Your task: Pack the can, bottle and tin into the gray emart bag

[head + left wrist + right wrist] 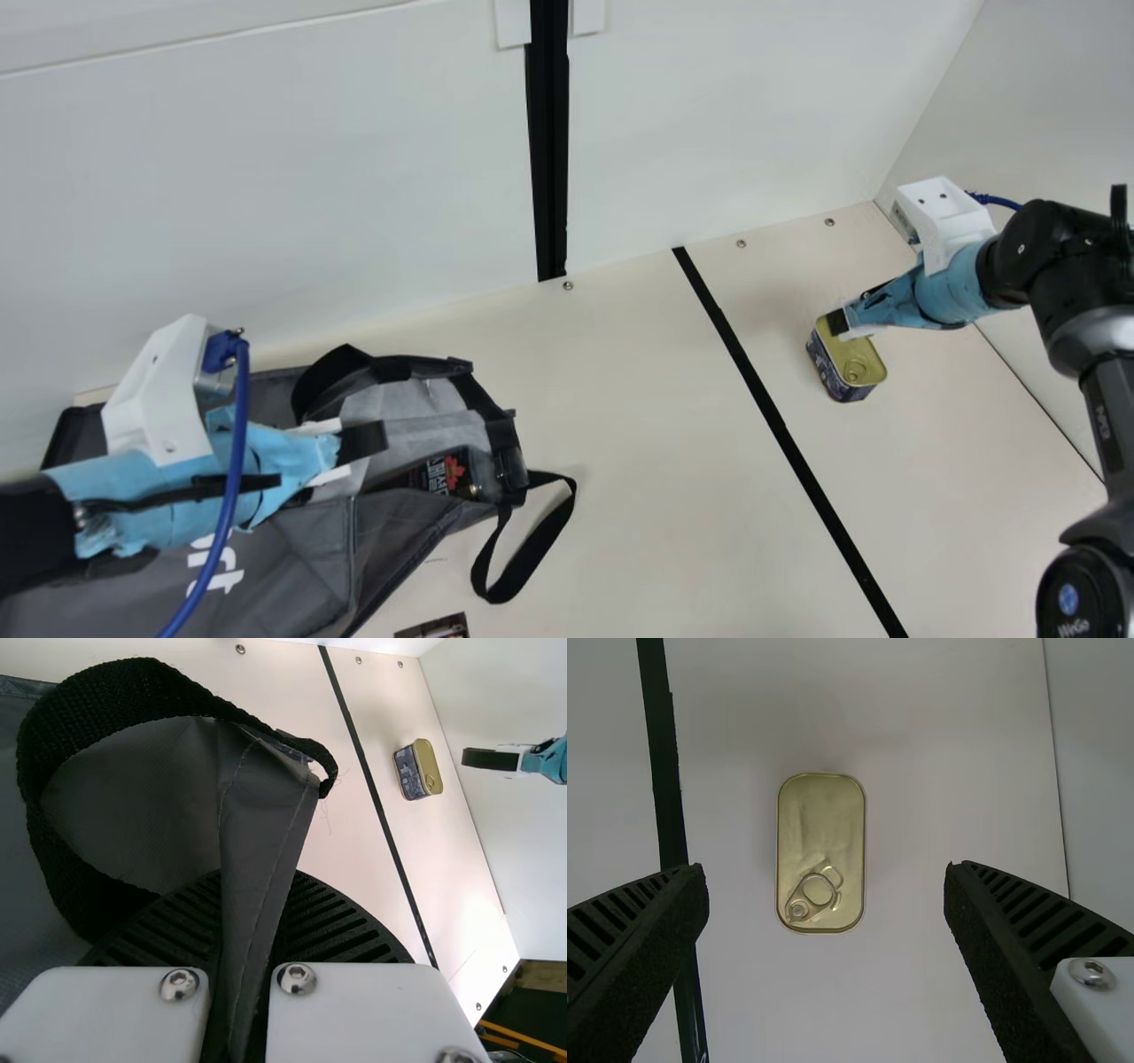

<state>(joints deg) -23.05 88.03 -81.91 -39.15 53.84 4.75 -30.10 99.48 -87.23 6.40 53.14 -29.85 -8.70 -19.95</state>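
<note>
- Tin (835, 352): upright on the cream table (638, 496), in the main view to the right of the black stripe (767, 408), near it but not touching. Its gold lid faces up, ring-pull (818, 889) lying flat; its side is dark and patterned.
- Right gripper (837, 322): over the tin, released, its fingers well apart. In the right wrist view the tin sits between the two fingers, with a gap on each side.
- Container (446, 473): dark, with a red leaf on it, lying on its side within the mouth of the bag. Whether it is the bottle or the can, I cannot tell.
- Bag (292, 554): gray, slumped on the table at the main view's left, pale lining showing at the mouth, white lettering on its side.
- Left gripper (381, 437): over the bag, clenched on a fold of its gray cloth, which runs between the fingers in the left wrist view.
- Straps: one black loop (542, 536) lies on the table beside the mouth; another (332, 377) arches over the bag.
- Printed thing (434, 628): on the table near the bag, cut off by the main view's bottom edge.
- White wall (354, 168): behind the table.
</note>
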